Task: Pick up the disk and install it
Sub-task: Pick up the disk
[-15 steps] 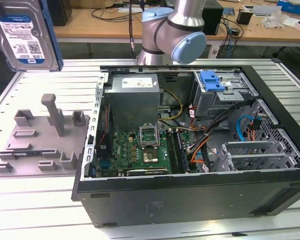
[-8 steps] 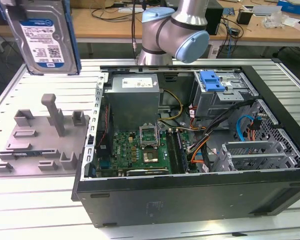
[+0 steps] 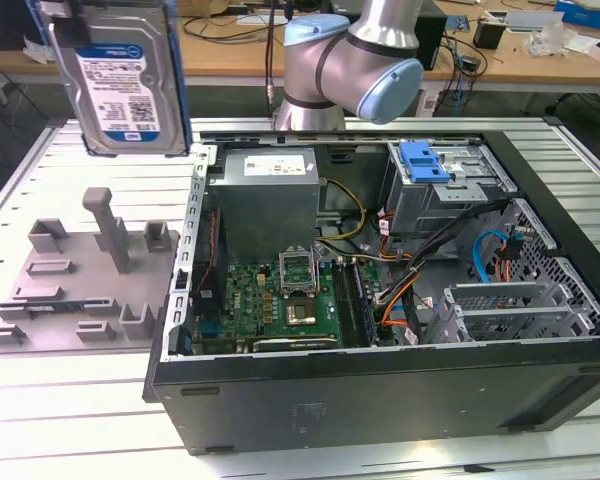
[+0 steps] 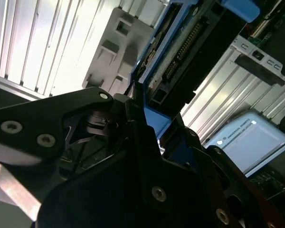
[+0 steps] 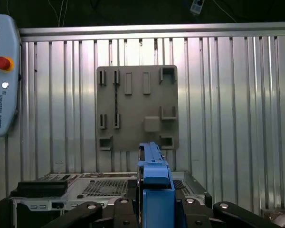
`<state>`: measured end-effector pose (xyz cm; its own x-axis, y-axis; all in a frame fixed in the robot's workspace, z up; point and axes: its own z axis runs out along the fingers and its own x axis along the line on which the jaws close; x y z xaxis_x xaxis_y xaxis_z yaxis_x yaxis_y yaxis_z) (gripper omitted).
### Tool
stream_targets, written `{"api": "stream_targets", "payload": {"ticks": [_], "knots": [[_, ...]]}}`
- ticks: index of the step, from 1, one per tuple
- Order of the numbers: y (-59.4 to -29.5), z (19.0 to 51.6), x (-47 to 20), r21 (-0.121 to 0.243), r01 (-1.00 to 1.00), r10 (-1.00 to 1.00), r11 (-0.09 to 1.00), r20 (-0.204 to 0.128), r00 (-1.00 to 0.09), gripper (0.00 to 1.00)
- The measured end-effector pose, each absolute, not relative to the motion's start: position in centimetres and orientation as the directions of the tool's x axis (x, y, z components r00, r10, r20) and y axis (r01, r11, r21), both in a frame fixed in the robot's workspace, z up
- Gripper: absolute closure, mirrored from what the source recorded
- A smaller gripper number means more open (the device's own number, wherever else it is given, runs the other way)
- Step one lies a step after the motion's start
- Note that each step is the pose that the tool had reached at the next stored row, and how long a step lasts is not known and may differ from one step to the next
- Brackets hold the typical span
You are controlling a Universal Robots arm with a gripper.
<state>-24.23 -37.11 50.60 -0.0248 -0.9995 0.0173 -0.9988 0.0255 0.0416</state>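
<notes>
The disk (image 3: 120, 80), a silver-grey hard drive with a blue-and-white label in a blue carrier, hangs upright in the air at the exterior view's upper left. It is above the far edge of the grey fixture plate (image 3: 80, 290). In the first wrist view my gripper (image 5: 154, 209) is shut on the disk's blue carrier edge (image 5: 154, 178), with the fixture plate (image 5: 135, 109) straight below. The second wrist view shows the disk's connector edge (image 4: 180, 52) sticking out from my black fingers (image 4: 147, 156).
The open computer case (image 3: 380, 390) lies on the exterior view's right, with a metal drive cage topped by a blue bracket (image 3: 425, 160), a power supply (image 3: 270, 190) and a motherboard (image 3: 280, 295). A teach pendant (image 5: 2, 80) is at the first wrist view's left edge.
</notes>
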Motion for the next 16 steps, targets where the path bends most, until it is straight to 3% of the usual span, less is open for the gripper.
{"api": "stream_targets", "payload": {"ticks": [16], "knots": [[-40.6,50.6,-14.4,0.049,-0.998,-1.000,0.026,0.017,-0.025,0.64]]}}
